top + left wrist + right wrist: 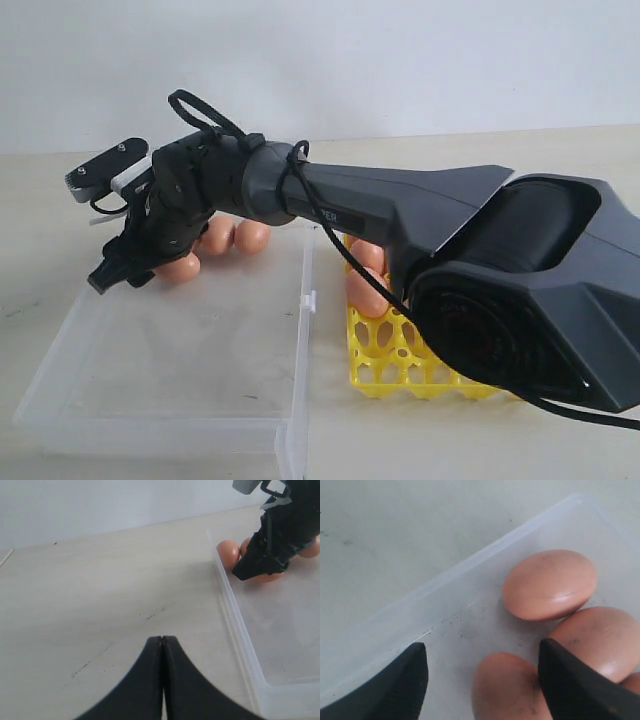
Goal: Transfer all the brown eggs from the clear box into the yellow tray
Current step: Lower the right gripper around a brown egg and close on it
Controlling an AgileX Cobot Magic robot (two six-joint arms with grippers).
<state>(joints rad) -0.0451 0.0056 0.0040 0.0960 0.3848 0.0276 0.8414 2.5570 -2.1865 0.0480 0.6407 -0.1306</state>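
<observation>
Black and bulky, the right arm point(520, 290) sits closest to the lens at 4 o'clock of the exterior view and stretches across the middle toward 9 o'clock.

Farthest left, the left gripper point(162, 645) shows only in its own wrist view. Its jaws are pressed together with nothing between them, over the pale table point(40, 200) and apart from the clear box point(150, 400). That box lies on the table at 7 o'clock of the exterior view. Its brown eggs point(252, 236) cluster at its 11 o'clock corner, close to the far wall. At least 3 are plain to see, touching or nearly touching one another, and a 4th shows only as a sliver in the right wrist view.

The right gripper point(481, 650) sits low among them with its jaws spread wide, gripping nothing. 1 egg lies in the gap between the fingers point(405, 680), and another sits partly behind the other finger. Whether either finger touches an egg I cannot tell.

A small clip point(310, 299) marks the box's 3 o'clock wall. Just beside that wall, at 3 o'clock of the box, stands the yellow tray point(372, 384). 2 more eggs rest in cells at its 10 o'clock side, and the arm hides most of the remaining lattice.
</observation>
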